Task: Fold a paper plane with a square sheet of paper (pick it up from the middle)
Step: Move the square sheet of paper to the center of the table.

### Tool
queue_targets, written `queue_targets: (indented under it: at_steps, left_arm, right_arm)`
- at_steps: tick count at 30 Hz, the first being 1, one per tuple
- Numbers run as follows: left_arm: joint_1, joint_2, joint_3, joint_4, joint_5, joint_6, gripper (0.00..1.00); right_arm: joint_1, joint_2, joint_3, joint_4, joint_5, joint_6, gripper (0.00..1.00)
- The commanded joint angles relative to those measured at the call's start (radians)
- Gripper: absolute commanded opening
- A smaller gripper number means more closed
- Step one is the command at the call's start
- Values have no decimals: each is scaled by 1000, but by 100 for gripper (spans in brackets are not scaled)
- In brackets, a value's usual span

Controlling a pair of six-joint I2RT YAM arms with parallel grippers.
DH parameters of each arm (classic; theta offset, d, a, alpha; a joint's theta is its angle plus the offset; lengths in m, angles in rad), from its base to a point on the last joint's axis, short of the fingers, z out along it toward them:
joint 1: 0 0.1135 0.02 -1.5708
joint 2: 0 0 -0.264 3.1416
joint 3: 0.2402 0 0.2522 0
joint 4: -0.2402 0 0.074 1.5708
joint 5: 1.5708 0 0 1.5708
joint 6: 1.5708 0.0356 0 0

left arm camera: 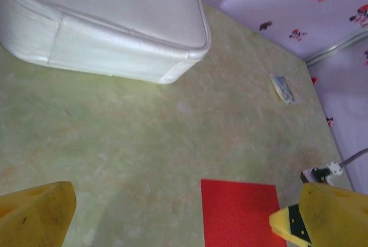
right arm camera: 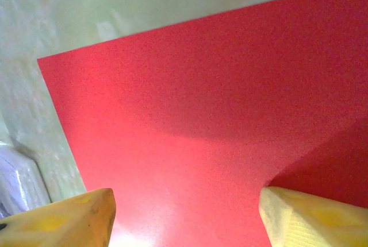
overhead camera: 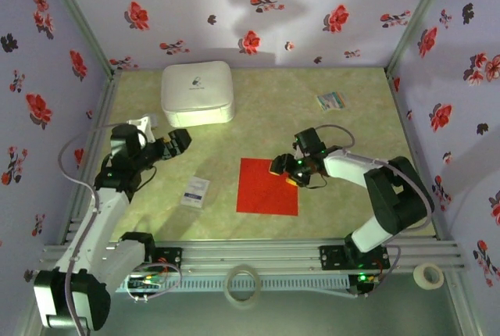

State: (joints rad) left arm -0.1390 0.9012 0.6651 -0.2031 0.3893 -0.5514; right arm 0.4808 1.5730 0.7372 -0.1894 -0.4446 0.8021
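The right gripper (right arm camera: 187, 215) is held low over the square sheet of paper (right arm camera: 201, 86), at the sheet's upper right corner in the top view. Its two yellow fingers (right arm camera: 63, 218) are seen apart, and the flat red surface lies between them. Whether the tips touch the sheet cannot be told. The paper is thin, plain and bright red, with straight edges and a sharp corner, and it lies flat on the table (overhead camera: 273, 117), which has a mottled pale green surface.

The left gripper (overhead camera: 178, 141) is held well away from the sheet, with its yellow fingers (left arm camera: 34, 215) spread wide and nothing between them. In the left wrist view a corner of the red sheet (left arm camera: 238, 212) is seen below and between the fingertips.

Between the two grippers, nearer to the left one, a small white packet (overhead camera: 195, 190) lies flat. Beyond the left gripper a white box (overhead camera: 197, 92) is found, with rounded corners and a stitched seam; it is closed, so its contents are hidden. Beyond the right gripper a small multicoloured card (overhead camera: 331, 101) is lying.
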Motion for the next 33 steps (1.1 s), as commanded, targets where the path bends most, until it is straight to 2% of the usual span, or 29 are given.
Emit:
queue_targets:
  at_steps: [1,5,9,12,16,17,22,25,29,33]
  left_arm:
    - [-47,29,49,-48,-40,24,98]
    - [-133,61,80,-107,-146,50,97]
    - [-191,94,115,-153,-217,61,97]
    - [-198,106,131,-177,-231,71,97]
    - [-197,108,143,-209,-280,80,99]
    - [-196,109,149,-229,-303,78,99]
    - [-202,132,150,-213,-245,33,95]
    - [-239,129,128,-166,-235,25,93]
    - [-285,120,139,-178,-222,-15,92]
    - [-366,146,127,-175,-225,-8,90]
  right_arm:
    - [11,74,-12,58,33,43,69]
    - [12,80,6,70,-14,5,68]
    - [13,-36,2,85,-20,-6,71]
    - [13,-158,-41,76,82,-4,73]
    - [15,-353,-129,13,323,26,79]
    - [11,-398,-143,-16,346,53,80]
    - [2,-468,-80,-225,332,45,81]
    - [2,-496,-116,-201,287,21,82]
    - [-10,-568,-199,-161,323,144,82]
    - [-32,-591,-225,-152,332,130,82]
